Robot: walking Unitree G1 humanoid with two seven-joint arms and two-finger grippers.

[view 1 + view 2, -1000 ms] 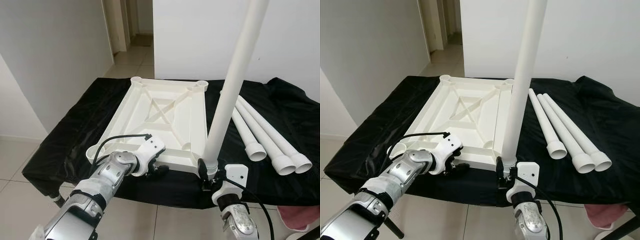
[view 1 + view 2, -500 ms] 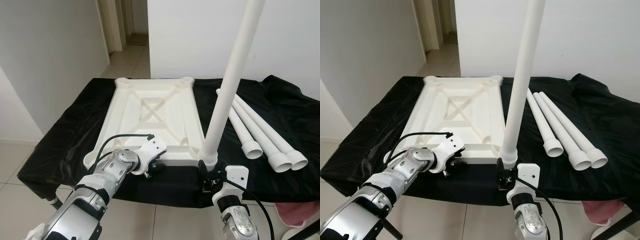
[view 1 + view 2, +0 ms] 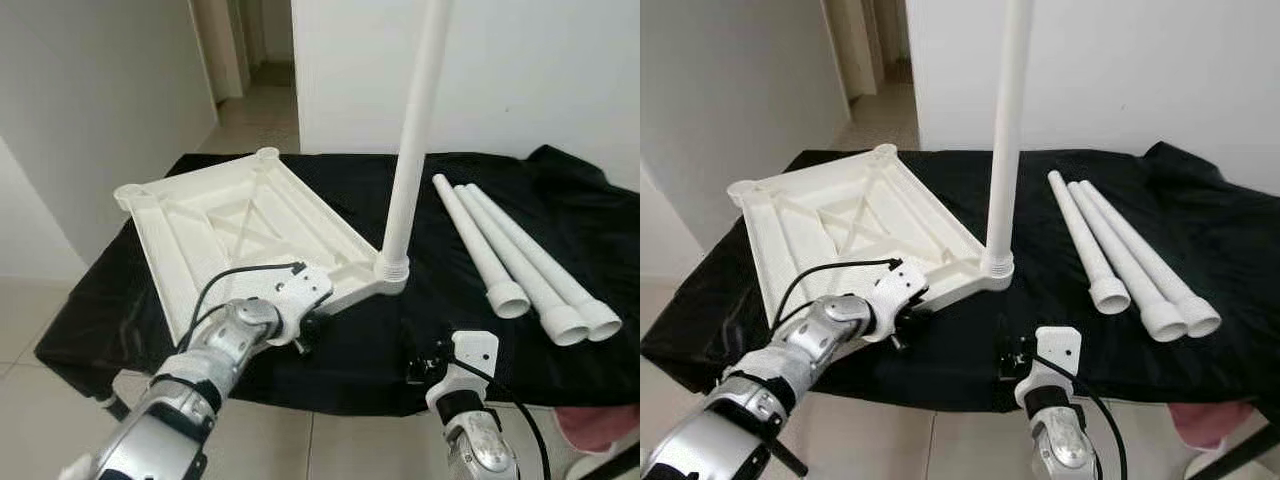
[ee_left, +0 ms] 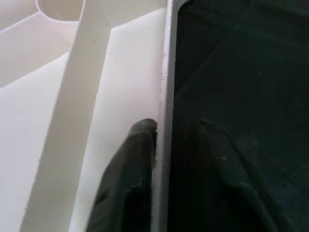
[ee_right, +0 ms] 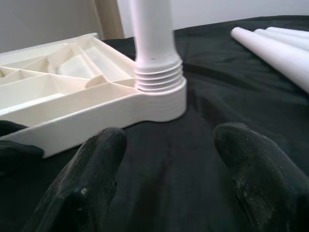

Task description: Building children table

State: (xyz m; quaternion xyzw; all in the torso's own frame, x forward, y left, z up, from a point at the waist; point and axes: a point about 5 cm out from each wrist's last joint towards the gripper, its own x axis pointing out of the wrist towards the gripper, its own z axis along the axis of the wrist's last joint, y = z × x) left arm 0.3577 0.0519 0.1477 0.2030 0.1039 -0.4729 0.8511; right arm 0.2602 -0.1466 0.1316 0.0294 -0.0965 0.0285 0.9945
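Observation:
The white tabletop lies upside down and skewed on the black-covered table. One white leg stands upright in its near right corner socket. My left gripper is shut on the tabletop's near rim; in the left wrist view one finger presses inside the rim and the other lies outside it. My right gripper hovers open at the table's front edge, apart from the leg. Its fingers frame the threaded leg base from a short distance.
Three loose white legs lie side by side on the right of the cloth. A white wall stands behind the table, with a doorway at the back left. A pink object lies on the floor at the lower right.
My right gripper has let go of the leg and opened. The tabletop has swung round on the cloth, carrying the standing leg away from that gripper. My left gripper still holds the rim.

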